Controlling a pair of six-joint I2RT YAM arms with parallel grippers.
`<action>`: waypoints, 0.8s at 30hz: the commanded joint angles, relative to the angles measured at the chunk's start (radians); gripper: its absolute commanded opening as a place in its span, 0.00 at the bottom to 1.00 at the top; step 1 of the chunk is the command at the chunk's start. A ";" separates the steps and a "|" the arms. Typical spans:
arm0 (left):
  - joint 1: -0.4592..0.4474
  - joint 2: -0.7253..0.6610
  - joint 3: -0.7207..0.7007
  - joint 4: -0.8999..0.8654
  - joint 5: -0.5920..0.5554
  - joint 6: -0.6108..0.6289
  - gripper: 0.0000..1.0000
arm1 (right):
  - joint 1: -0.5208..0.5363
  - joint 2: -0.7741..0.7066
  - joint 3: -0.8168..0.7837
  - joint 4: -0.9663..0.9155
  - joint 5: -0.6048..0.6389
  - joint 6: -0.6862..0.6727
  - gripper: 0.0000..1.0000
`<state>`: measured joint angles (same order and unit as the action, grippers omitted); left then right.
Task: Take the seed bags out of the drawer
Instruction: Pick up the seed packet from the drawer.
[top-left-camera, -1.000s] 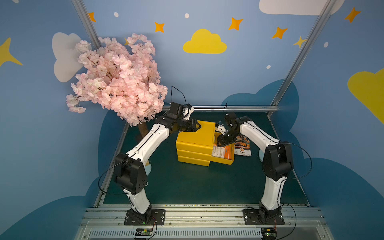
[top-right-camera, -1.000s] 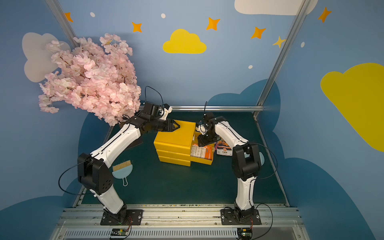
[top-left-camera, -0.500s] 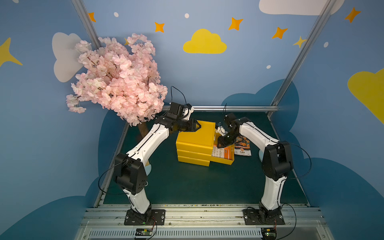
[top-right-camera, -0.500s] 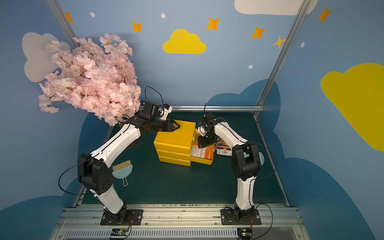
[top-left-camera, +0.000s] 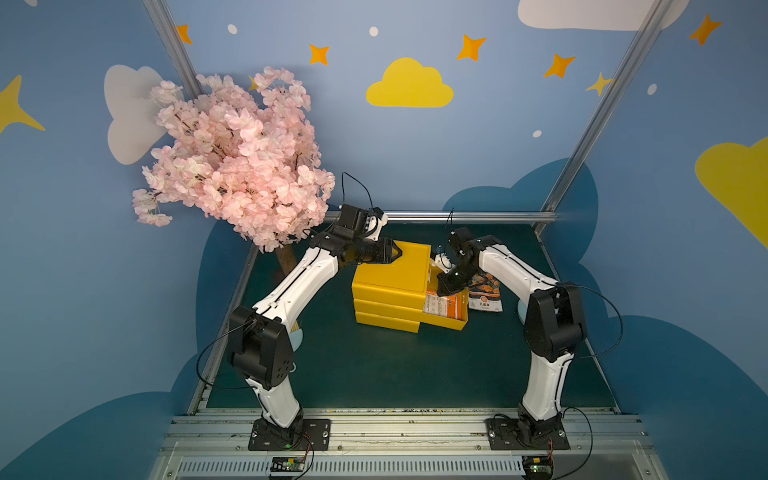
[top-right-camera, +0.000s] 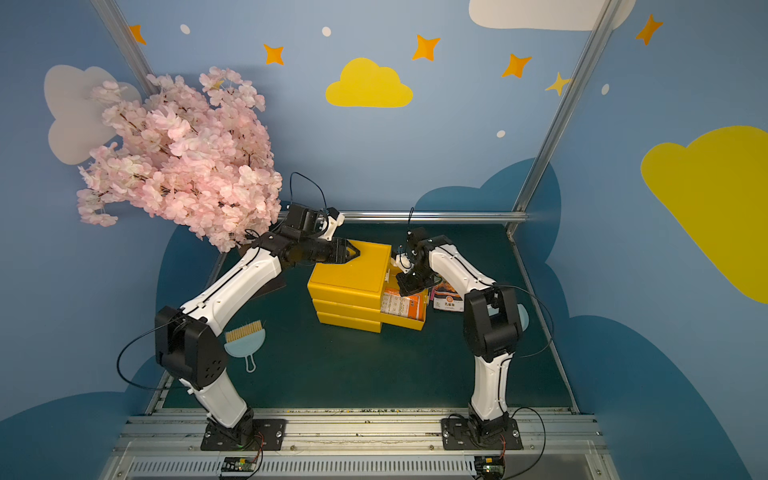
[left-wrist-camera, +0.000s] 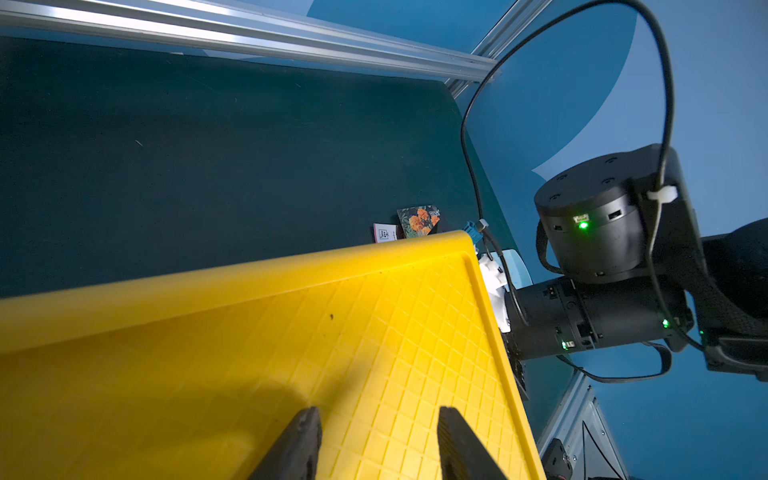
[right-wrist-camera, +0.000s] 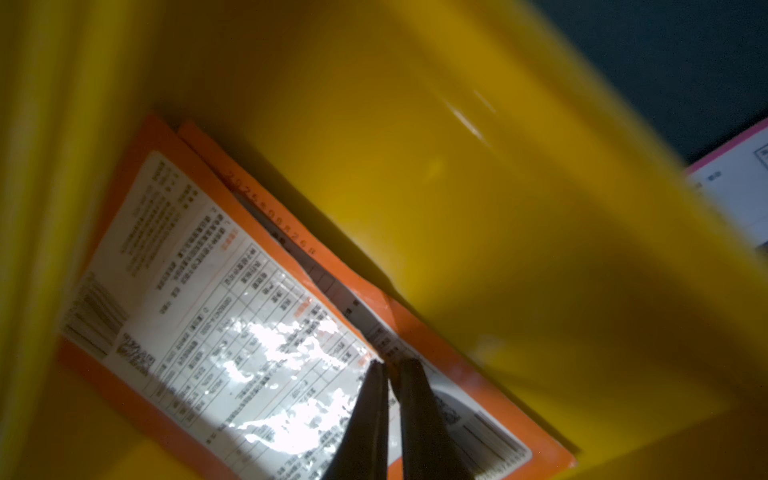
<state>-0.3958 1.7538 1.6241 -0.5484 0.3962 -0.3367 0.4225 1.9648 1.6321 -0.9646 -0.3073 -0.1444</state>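
The yellow drawer (top-left-camera: 444, 325) (top-right-camera: 401, 324) stands pulled out to the right of its cabinet (top-left-camera: 390, 270). Two seed bags lie stacked in it, printed backs up (top-left-camera: 436, 306) (top-right-camera: 397, 306). My right gripper (top-left-camera: 441, 291) (top-right-camera: 404, 289) (right-wrist-camera: 392, 363) reaches down into the drawer, shut on the edge of the upper seed bag (right-wrist-camera: 216, 299), which lies over a lower one (right-wrist-camera: 490, 419). Another seed bag with orange flowers (top-left-camera: 485, 293) (top-right-camera: 449, 300) (left-wrist-camera: 419, 221) lies on the mat right of the drawer, beside a pink-edged one (left-wrist-camera: 384, 232) (right-wrist-camera: 739, 183). My left gripper (top-left-camera: 397, 252) (top-right-camera: 355, 251) (left-wrist-camera: 378, 413) hovers open over the cabinet's top, holding nothing.
A pink blossom tree (top-left-camera: 237, 166) stands at the back left, over my left arm. A pale blue dustpan with a brush (top-right-camera: 245, 343) lies on the green mat near the left arm's base. Metal rails bound the mat at the back and sides.
My right gripper's jaws have closed from open onto the upper seed bag in the drawer. Both arms have hardly moved.
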 joint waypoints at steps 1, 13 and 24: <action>-0.005 0.090 -0.073 -0.240 -0.068 -0.006 0.52 | 0.013 -0.020 -0.015 -0.031 -0.046 -0.003 0.19; -0.005 0.094 -0.071 -0.240 -0.068 -0.007 0.52 | 0.014 0.001 -0.017 -0.020 -0.028 0.009 0.00; -0.005 0.090 -0.067 -0.245 -0.074 -0.005 0.52 | 0.007 -0.089 0.015 -0.024 0.009 0.059 0.00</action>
<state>-0.3965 1.7538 1.6245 -0.5488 0.3950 -0.3367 0.4225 1.9457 1.6302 -0.9581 -0.2947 -0.1078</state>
